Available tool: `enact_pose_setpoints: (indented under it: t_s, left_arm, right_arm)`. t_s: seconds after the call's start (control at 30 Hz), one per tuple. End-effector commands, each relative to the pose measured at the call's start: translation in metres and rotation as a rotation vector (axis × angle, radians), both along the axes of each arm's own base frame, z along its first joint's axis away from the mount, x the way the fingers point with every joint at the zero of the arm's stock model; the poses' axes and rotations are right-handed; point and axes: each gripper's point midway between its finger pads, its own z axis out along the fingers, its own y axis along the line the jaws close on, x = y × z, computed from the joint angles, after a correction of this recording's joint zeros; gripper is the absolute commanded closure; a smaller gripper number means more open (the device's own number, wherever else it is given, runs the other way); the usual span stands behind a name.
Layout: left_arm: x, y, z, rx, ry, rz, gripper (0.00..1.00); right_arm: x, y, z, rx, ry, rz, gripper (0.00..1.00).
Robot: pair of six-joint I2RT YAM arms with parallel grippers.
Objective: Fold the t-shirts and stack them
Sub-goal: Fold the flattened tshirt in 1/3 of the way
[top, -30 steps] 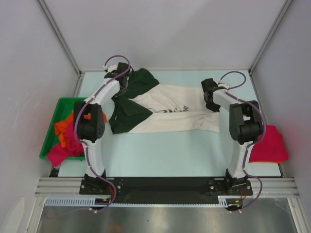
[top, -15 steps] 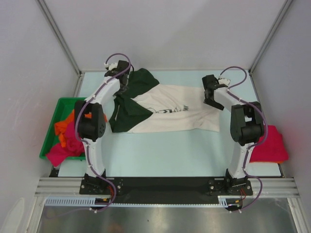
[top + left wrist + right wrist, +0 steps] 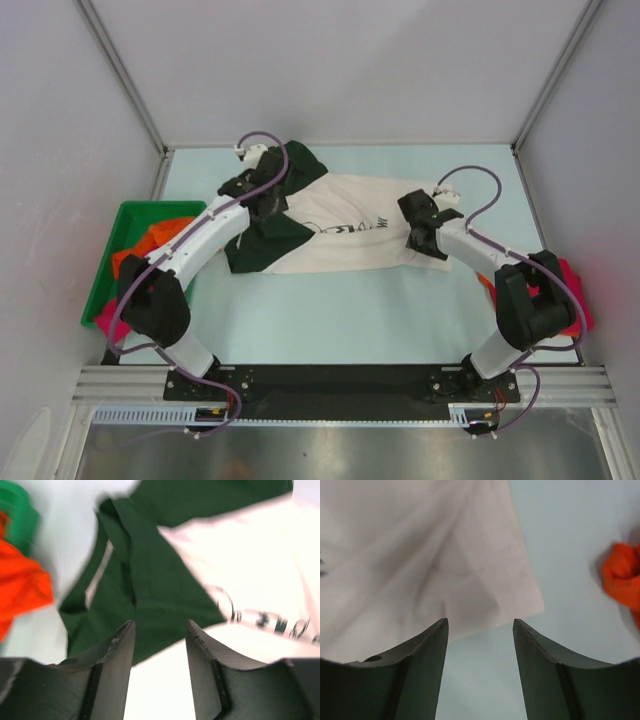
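Cream cloth with dark green sleeves: this is the printed t-shirt (image 3: 350,235). It lies spread on the pale table (image 3: 340,320) between my two arms, with the sleeves to the left and the hem to the right. The black print shows near its middle.

My left gripper (image 3: 159,630) hangs above the green sleeve part. Its jaws stand apart with nothing between them, though the wrist picture there is blurred. My right gripper (image 3: 480,625) hangs above the right corner of the hem. Its jaws are also apart, and in the gap I see only cloth edge and table.

At the left edge of the table stands the green bin (image 3: 140,208). It holds an orange t-shirt (image 3: 148,245) and a magenta-pink t-shirt (image 3: 103,318). At the right edge lies a crimson t-shirt (image 3: 575,295), partly hidden behind my right arm. A piece of orange cloth (image 3: 622,580) shows just beside it.
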Motion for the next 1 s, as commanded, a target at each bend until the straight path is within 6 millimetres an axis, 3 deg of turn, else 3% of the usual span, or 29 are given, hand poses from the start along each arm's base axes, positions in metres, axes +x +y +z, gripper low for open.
enact_pose_setpoints:
  t_s: [0.0, 0.17, 0.4, 0.63, 0.97]
  left_arm:
    - [-0.03, -0.021, -0.046, -0.019, 0.091, -0.041, 0.52]
    - [-0.049, -0.026, -0.074, -0.003, 0.141, -0.064, 0.53]
    - [-0.053, -0.029, -0.112, 0.006, 0.224, -0.068, 0.54]
    - [-0.055, -0.027, -0.156, -0.036, 0.35, -0.031, 0.57]
    - [-0.062, 0.002, -0.18, -0.056, 0.439, 0.049, 0.6]
  right_arm:
    - [-0.03, 0.015, -0.031, 0.07, 0.056, -0.029, 0.42]
    - [-0.037, 0.019, -0.043, 0.071, 0.057, -0.029, 0.45]
    - [-0.031, 0.023, -0.054, 0.065, 0.072, -0.043, 0.47]
    - [-0.035, 0.007, -0.08, 0.049, 0.14, -0.103, 0.47]
    - [-0.042, -0.025, -0.089, 0.071, 0.196, -0.188, 0.46]
